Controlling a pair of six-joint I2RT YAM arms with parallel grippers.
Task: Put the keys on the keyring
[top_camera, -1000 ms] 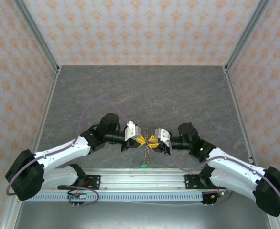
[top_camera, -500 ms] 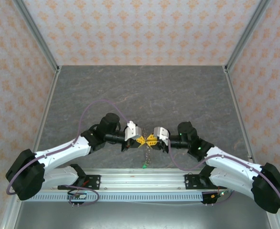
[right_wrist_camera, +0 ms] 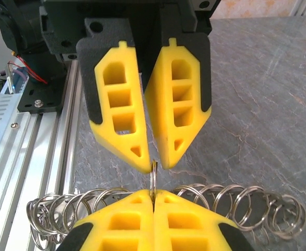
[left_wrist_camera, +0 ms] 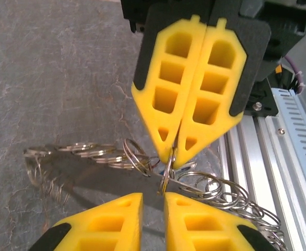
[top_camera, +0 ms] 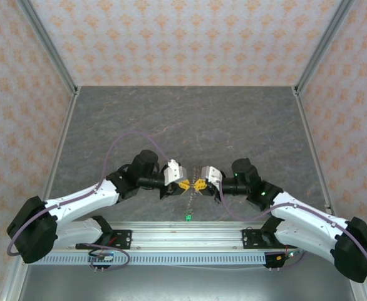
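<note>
We see our right gripper (right_wrist_camera: 153, 193) clamped on one thin wire ring of the silvery chain of linked metal rings (right_wrist_camera: 221, 197); facing it, the left gripper (left_wrist_camera: 153, 197) has its yellow, hollow-celled jaws slightly apart; the small green plastic tag (top_camera: 188, 217) sits near both grippers, toward the arm bases, unmoved since a second ago.

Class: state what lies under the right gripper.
The keyring, a chain of rings, hangs beneath the right gripper, which is shut on one ring. Its fingers hide the chain's middle.
</note>
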